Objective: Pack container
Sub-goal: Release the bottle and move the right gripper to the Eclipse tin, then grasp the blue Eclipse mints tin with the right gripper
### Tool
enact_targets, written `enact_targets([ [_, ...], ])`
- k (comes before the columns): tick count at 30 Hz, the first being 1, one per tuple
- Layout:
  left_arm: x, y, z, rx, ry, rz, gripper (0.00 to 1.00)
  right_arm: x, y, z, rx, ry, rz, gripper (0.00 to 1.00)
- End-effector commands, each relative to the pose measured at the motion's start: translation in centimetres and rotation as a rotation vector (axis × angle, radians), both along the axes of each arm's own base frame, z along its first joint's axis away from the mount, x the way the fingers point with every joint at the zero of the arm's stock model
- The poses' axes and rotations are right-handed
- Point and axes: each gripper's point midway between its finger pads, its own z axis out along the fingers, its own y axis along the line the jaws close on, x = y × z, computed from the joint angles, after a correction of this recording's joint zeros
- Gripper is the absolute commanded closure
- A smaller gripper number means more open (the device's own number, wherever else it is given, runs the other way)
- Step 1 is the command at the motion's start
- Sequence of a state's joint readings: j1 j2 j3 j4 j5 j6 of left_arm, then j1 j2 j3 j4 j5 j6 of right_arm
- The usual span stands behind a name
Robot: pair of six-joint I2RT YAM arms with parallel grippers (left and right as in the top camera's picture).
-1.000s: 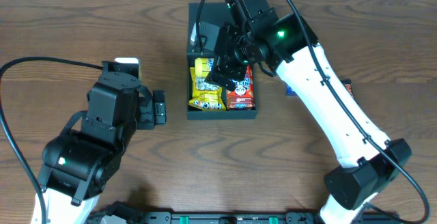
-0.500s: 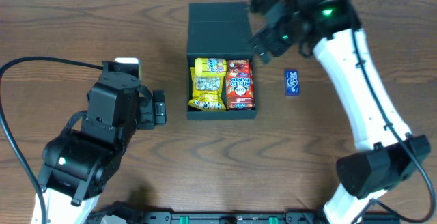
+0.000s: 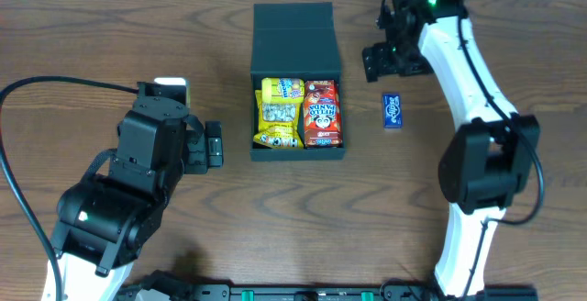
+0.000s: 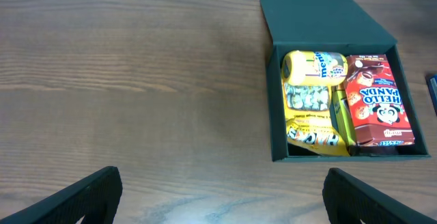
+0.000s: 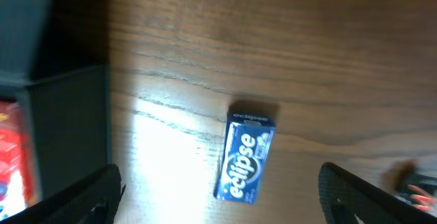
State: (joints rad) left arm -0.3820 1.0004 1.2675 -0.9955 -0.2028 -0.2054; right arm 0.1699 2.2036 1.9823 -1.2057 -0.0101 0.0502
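Observation:
The black container (image 3: 298,157) sits open at the table's back centre, its flap lid (image 3: 295,35) lying flat behind it. Inside are a yellow candy pack (image 3: 279,111) and a red Hello Panda carton (image 3: 322,113), side by side. A blue Eclipse gum pack (image 3: 392,111) lies on the table to the container's right. My right gripper (image 3: 390,62) is open and empty, just behind that pack; the right wrist view shows the pack (image 5: 247,159) between my open fingers (image 5: 218,197). My left gripper (image 3: 214,145) is open and empty, left of the container (image 4: 273,101).
The container's side wall (image 5: 68,128) fills the left of the right wrist view. A small dark and red item (image 5: 416,183) shows blurred at that view's right edge. Bare wood table (image 4: 136,80) lies left of the container.
My right gripper has lifted off the container and swung back and to the right, ending beside the lid near the blue pack. The left arm has not moved.

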Motion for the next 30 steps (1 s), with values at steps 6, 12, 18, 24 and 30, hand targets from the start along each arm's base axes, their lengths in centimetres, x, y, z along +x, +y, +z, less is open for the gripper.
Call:
enact_targets([
  [6, 0.1, 0.3, 0.8, 0.011, -0.019, 0.004, 0.05, -0.9, -0.9, -5.6, -0.019, 0.132, -0.087, 0.19],
  [12, 0.1, 0.3, 0.8, 0.011, -0.019, 0.004, 0.05, -2.9, -2.8, -8.3, -0.009, 0.221, -0.194, 0.21],
  [18, 0.1, 0.3, 0.8, 0.011, -0.019, 0.004, 0.05, -3.6, -2.6, -9.3, 0.029, 0.242, -0.19, 0.3],
  [24, 0.1, 0.3, 0.8, 0.011, -0.019, 0.004, 0.05, -3.4, -2.3, -9.5, 0.029, 0.233, -0.173, 0.62],
  [30, 0.1, 0.3, 0.8, 0.011, -0.019, 0.004, 0.05, -3.5, -2.3, -9.6, 0.029, 0.233, -0.167, 0.78],
])
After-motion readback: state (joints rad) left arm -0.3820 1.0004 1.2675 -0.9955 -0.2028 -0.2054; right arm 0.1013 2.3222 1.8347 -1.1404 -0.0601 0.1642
